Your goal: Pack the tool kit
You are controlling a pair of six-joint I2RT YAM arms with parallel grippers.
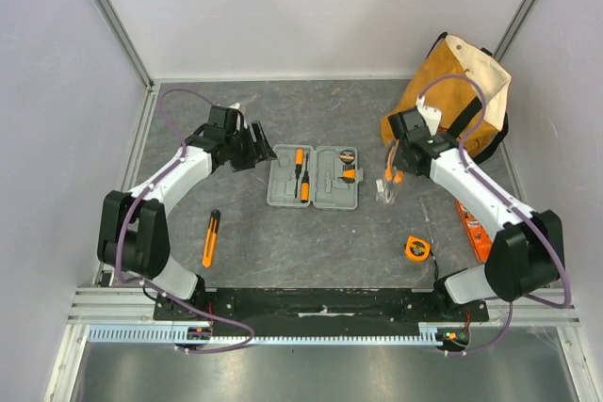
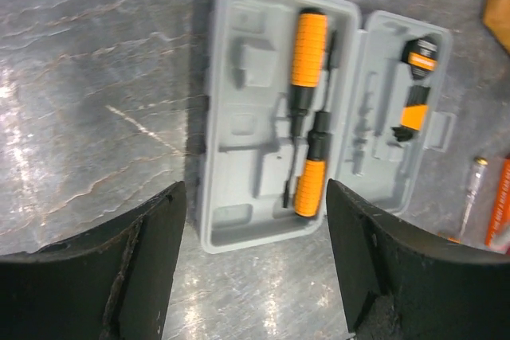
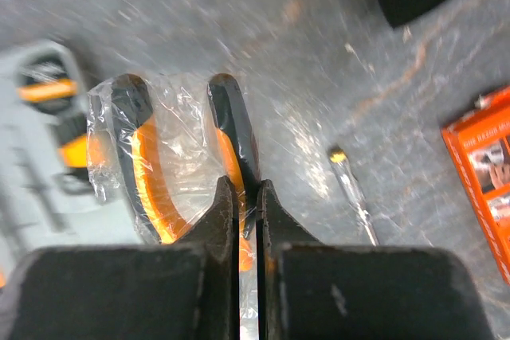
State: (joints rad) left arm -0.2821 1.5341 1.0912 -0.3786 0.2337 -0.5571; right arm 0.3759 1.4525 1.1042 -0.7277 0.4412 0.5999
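So, step: I'm picking up the pliers (image 3: 231, 129), bagged in clear plastic, just right of the tool kit (image 1: 312, 177)
right claw: right gripper (image 3: 245, 190) pressed together on just the plastic; both pliers handles hang below it
lift: can't tell whether the pliers are off the table yet
left claw: left gripper (image 2: 255, 197) spread wide, pinching nothing, hovering just left of the tool kit
tool kit: lies open and flat at table centre, between my two arms; two screwdrivers (image 2: 307, 53) seated in the left half, two small black-and-orange pieces (image 2: 417, 57) in the right half
loose: knife (image 1: 211, 238) by the left arm, tape measure (image 1: 417, 249) by the right arm, thin tester (image 3: 353, 193) near the pliers
progress: my read, partway, several slots bare
next: carry pliers left over the tool kit, line up with a free slot, lower, let go; can't tell which slot fits
risk: grip only on slick wrap, I expect swing or slip; wrap may block seating
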